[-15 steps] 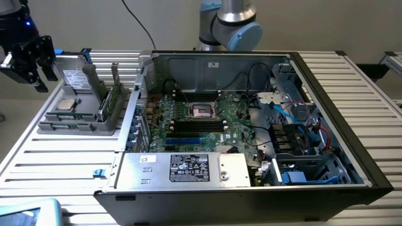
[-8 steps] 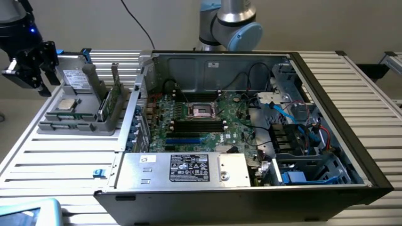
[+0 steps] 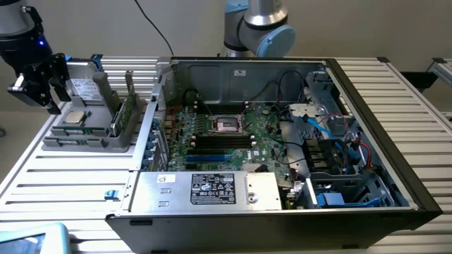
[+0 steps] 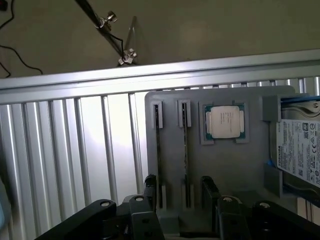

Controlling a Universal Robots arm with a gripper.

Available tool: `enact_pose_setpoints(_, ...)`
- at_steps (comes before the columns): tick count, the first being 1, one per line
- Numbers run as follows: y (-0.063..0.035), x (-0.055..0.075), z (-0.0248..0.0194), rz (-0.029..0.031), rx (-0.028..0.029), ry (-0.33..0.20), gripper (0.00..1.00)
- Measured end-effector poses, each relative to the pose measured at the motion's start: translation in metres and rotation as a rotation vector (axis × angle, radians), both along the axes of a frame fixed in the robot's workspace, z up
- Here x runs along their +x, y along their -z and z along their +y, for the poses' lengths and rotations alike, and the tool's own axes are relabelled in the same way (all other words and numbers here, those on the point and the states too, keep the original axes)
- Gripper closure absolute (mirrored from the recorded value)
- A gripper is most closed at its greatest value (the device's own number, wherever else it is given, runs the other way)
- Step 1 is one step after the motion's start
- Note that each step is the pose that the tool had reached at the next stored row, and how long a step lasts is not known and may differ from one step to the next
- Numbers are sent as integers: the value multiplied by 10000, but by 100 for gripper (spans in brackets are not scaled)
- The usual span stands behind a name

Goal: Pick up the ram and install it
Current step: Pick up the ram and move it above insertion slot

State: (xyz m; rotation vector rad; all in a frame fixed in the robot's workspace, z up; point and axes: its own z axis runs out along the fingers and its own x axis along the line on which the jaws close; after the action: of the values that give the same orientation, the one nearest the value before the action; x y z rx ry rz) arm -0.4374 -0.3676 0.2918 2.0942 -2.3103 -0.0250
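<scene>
Ram [image 4: 185, 150] — upright on edge in a slot of the grey tray [image 3: 84, 142], beside the processor [image 4: 224, 121]. Probably light, stiff, thin, fragile at chips and contacts; best pinched across the flat faces near mid-length. Gripper [image 4: 179, 192] over the tray — fingers apart, holding nothing.

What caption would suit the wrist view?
Open tool above the gray tray, over ram standing on edge beside the processor.

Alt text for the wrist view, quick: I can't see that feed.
The open hand hangs over a grey parts holder, straddling two slots that hold thin boards edge-on, likely ram. A CPU sits beside them, a hard drive further along.
</scene>
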Motion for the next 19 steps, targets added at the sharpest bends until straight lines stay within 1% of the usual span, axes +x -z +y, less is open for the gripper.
enact_pose_setpoints(5, 91, 40, -18, 0, -2, -1, 51)
enact_pose_setpoints(9, 163, 47, -32, 0, -2, -1, 51)
enact_pose_setpoints(16, 291, 74, -85, 0, -2, -1, 51)
enact_pose_setpoints(19, 345, 83, -100, 0, -2, -1, 51)
